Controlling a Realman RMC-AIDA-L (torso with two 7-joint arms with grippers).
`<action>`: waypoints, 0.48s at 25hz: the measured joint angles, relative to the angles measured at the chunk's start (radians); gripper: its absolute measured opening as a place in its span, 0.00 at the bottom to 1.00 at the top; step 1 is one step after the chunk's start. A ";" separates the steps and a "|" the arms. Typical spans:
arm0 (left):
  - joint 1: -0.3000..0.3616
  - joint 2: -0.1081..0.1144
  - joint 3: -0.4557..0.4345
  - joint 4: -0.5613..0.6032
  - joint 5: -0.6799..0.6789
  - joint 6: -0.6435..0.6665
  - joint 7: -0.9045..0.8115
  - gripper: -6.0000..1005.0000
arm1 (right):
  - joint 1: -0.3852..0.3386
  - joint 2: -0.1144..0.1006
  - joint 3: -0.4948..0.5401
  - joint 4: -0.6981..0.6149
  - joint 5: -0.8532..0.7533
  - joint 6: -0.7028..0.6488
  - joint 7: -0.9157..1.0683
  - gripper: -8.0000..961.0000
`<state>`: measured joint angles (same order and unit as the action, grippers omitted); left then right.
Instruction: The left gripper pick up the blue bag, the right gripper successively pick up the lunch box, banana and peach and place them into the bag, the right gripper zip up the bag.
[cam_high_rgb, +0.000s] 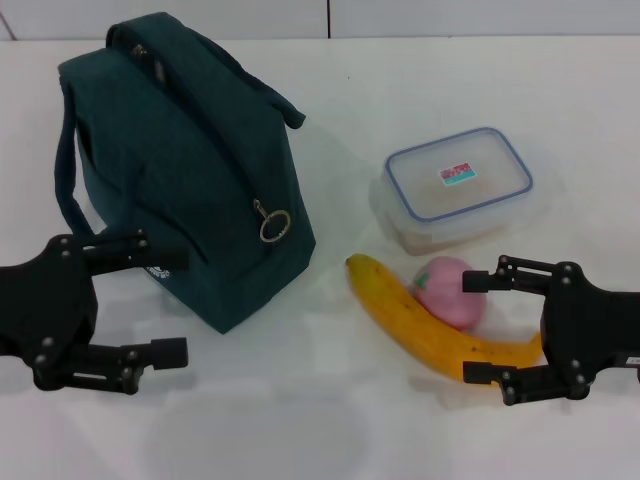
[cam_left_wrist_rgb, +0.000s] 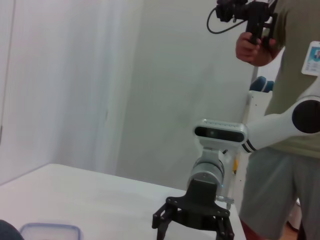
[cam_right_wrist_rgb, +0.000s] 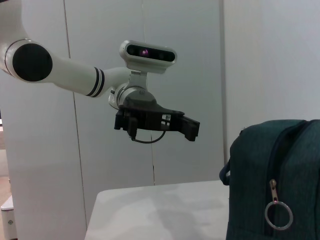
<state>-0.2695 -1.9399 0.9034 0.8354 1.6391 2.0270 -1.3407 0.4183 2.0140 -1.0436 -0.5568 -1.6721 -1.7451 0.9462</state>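
Soft teal bag (cam_high_rgb: 185, 165), clear box (cam_high_rgb: 460, 185), curved banana (cam_high_rgb: 425, 320)

I see one blue bag (cam_high_rgb: 180, 170) on the table (cam_high_rgb: 300, 420). There is one lunch box (cam_high_rgb: 458, 185), one banana (cam_high_rgb: 420, 320) and one peach (cam_high_rgb: 450, 290). I have two claws, my left claw (cam_high_rgb: 165, 300) and my right claw (cam_high_rgb: 480, 328).

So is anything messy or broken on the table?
Nothing looks spilled or broken. The blue bag stands upright, unzipped. The lunch box has its lid on. The banana lies against the peach. The left gripper and the right gripper hover open, holding nothing.
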 joint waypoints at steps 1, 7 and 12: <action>-0.001 -0.002 -0.006 0.000 0.001 0.000 0.000 0.89 | 0.002 0.000 0.000 0.000 0.000 0.000 0.000 0.89; -0.004 -0.004 -0.011 0.000 0.002 -0.001 0.000 0.89 | 0.006 0.000 0.004 0.000 0.000 0.004 0.001 0.89; -0.010 -0.008 -0.081 0.000 -0.020 -0.001 -0.017 0.89 | 0.006 0.000 0.011 0.000 0.001 0.019 0.002 0.88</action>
<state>-0.2795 -1.9475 0.8220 0.8359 1.6190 2.0264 -1.3578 0.4248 2.0140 -1.0324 -0.5565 -1.6716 -1.7258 0.9481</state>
